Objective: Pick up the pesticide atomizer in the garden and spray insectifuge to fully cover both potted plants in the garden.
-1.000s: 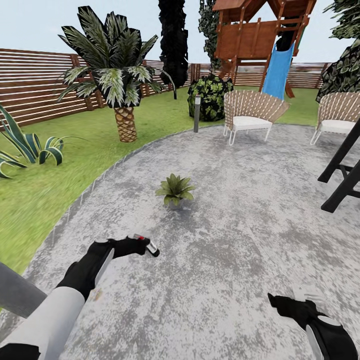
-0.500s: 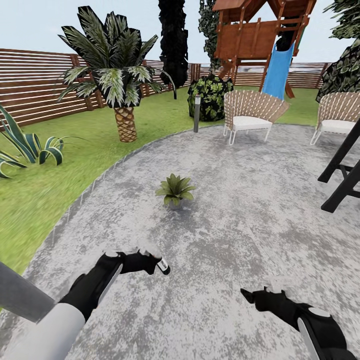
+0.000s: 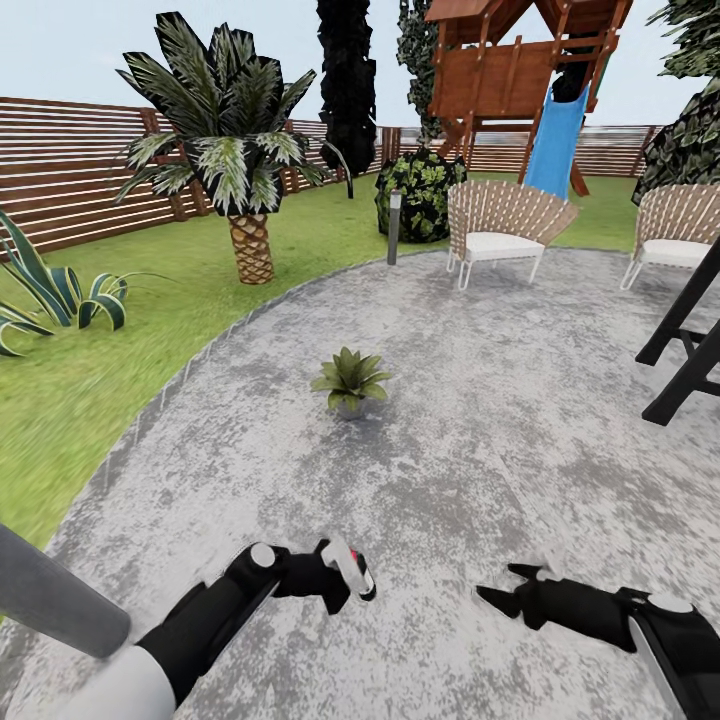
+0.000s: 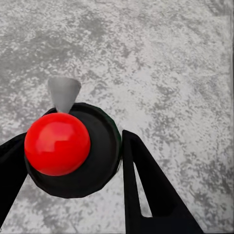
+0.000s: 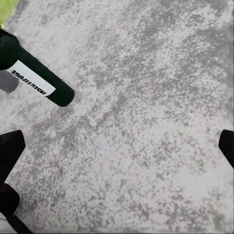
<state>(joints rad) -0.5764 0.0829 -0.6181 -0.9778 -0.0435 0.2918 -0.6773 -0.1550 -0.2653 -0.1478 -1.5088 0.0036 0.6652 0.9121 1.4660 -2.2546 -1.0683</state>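
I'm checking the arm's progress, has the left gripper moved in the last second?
Yes. The left gripper, shut on the pesticide atomizer, has shifted rightward and toward the camera, so it now lies almost directly below the potted plant in the head view, and farther from it.

Pesticide atomizer: dark green-black body, white label with black lettering; round red top, pale grey spray head.
Potted plant: green pointed leaves, small grey pot.
Patio: mottled grey and white.
Lawn: bright green.
Fence: brown horizontal slats.
Slide: blue, under a red-brown wooden frame.
Chairs: beige weave, white cushions.
Agave: green leaves striped pale.
Left gripper: black.
Right gripper: black.
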